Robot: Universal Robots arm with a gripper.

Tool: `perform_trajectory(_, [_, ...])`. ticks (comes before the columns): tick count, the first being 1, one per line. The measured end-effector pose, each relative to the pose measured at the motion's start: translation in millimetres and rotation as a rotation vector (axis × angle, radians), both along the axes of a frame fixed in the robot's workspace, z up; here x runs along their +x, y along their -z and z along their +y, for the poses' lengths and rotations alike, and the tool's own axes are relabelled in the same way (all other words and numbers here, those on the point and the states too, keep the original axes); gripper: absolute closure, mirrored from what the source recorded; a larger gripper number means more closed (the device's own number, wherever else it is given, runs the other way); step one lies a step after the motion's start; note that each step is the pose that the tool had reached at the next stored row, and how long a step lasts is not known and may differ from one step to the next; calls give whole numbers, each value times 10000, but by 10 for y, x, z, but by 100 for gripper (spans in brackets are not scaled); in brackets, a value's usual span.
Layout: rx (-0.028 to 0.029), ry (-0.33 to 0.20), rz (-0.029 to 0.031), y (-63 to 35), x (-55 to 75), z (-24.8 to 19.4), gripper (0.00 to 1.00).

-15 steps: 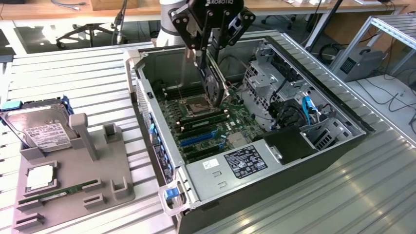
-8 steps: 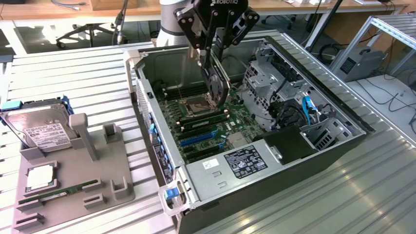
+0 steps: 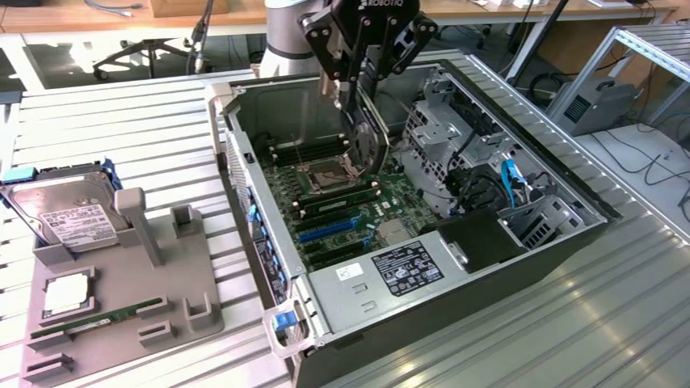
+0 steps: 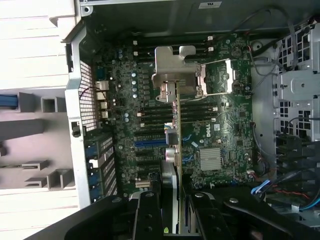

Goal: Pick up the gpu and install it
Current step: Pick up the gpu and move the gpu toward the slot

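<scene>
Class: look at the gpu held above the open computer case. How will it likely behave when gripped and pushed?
Probably stiff: the gpu hangs straight from the hand without sagging. Likely fragile and apt to twist, being thin and gripped at one edge. Its metal bracket may weight one end.

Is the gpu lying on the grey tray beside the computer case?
No, the fingers hold the gpu on edge above the motherboard inside the open case.
</scene>
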State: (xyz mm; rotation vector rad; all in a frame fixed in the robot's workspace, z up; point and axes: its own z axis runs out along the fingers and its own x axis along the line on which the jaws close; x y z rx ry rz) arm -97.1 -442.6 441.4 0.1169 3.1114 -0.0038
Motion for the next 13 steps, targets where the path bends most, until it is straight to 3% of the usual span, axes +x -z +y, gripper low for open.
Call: perform_trajectory(13, [1, 0, 0, 5, 160, 0, 73])
